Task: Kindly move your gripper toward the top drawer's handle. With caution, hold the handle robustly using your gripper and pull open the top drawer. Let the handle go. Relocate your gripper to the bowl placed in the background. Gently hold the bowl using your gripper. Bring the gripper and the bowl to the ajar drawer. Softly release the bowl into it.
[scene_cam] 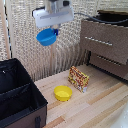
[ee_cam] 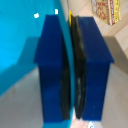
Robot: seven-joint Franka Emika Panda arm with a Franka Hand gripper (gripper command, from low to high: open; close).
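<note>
High above the table [scene_cam: 100,107], well clear of the yellow bowl [scene_cam: 63,93], the pincer [scene_cam: 54,32] is clamped on the rim of the blue bowl [scene_cam: 47,37]. The wrist view confirms it: both dark-blue fingers [ee_cam: 52,70] sit close together with the bowl wall pinched between them, blue plastic filling one side of that picture. The bowl hangs tilted from the rim grasp.

Status as I read it:
- Top drawer [scene_cam: 106,24] of the dresser looks pulled out; its dark open cavity shows above the front panel. Handle [scene_cam: 98,41] is free, nothing on it. So the open-and-release steps look done.
- Bowl is picked up and lifted. Done.
- Left: carry it across to the drawer, get over the opening, let go gently.

Bowl is well apart from the drawer, off toward the exterior view's left of it and somewhat higher. The snack box [scene_cam: 78,79] stands on the table between yellow bowl and dresser, low enough that it is probably no obstacle to the transfer. Black case [scene_cam: 17,95] is on the far side from the drawer, irrelevant.

Risk: rim grasp on a tilted bowl could slip mid-transfer.
</note>
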